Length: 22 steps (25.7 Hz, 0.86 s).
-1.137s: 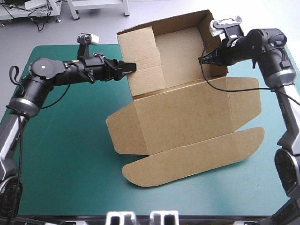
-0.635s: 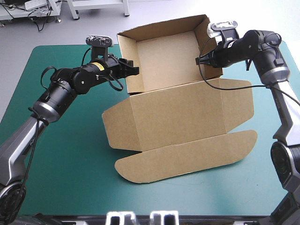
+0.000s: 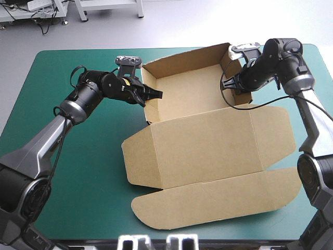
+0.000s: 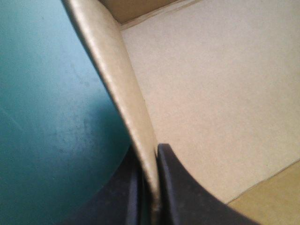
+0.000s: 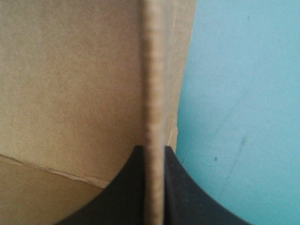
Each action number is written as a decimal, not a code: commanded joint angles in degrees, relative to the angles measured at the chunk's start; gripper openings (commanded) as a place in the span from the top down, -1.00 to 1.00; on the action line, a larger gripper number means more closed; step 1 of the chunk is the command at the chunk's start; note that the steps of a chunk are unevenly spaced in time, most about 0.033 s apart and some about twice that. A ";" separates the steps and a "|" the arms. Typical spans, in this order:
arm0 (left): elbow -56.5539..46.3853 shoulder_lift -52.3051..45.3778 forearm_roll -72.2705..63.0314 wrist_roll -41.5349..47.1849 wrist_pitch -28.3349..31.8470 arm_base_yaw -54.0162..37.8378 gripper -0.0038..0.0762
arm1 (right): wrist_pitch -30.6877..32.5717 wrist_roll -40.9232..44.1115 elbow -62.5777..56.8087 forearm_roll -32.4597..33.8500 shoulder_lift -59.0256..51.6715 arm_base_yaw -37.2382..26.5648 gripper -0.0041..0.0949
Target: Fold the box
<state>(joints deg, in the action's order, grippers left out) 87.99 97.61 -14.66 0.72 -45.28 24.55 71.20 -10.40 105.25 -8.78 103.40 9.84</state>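
Box (image 3: 208, 151) matt brown board; cover (image 3: 78, 182) smooth teal-green; fingers (image 4: 178, 192) matt black.

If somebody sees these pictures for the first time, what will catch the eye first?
First, the big brown box in the middle of the teal-green cover: an open tray at the far side, with its lid open toward the near edge. Next, the two black grippers, each shut on a side wall of the tray: the left gripper on the left wall, the right gripper on the right wall.
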 commanded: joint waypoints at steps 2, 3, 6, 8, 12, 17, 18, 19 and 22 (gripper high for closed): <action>7.48 2.92 -2.97 -5.84 -10.17 0.90 0.93 | 0.27 -2.97 -4.47 -4.35 -2.88 0.73 0.96; 9.65 4.62 -3.85 -6.29 -14.24 0.90 0.93 | 0.27 -2.97 -7.03 -4.50 -2.88 0.73 0.96; 11.95 7.06 -2.75 -7.51 -19.07 2.16 0.93 | -1.28 -2.97 -12.45 -4.86 -2.88 0.73 0.96; 11.95 7.81 1.27 -7.16 -18.70 4.17 0.93 | -4.14 -2.97 -15.28 -5.04 -2.88 0.73 0.96; 11.95 9.81 9.89 -2.76 -17.43 7.99 0.93 | -8.59 -2.41 -18.88 -4.87 -2.52 0.73 0.96; 11.95 11.30 15.70 -0.72 -17.42 11.60 0.93 | -11.57 -1.79 -20.46 -3.90 -2.40 0.73 0.96; 12.07 11.40 16.84 0.06 -17.31 12.14 0.93 | -11.71 -1.90 -20.46 -4.02 -2.40 0.73 0.96; 12.07 11.40 17.59 0.93 -17.31 12.26 0.93 | -11.71 -1.90 -20.46 -4.02 -2.40 0.73 0.96; 12.07 11.40 18.11 1.79 -18.39 12.26 0.93 | -11.35 -1.90 -20.46 -4.02 -2.40 0.73 0.96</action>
<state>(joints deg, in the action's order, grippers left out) 98.96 110.64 3.85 5.17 -63.83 35.37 63.10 -8.97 83.36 -9.33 103.99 9.99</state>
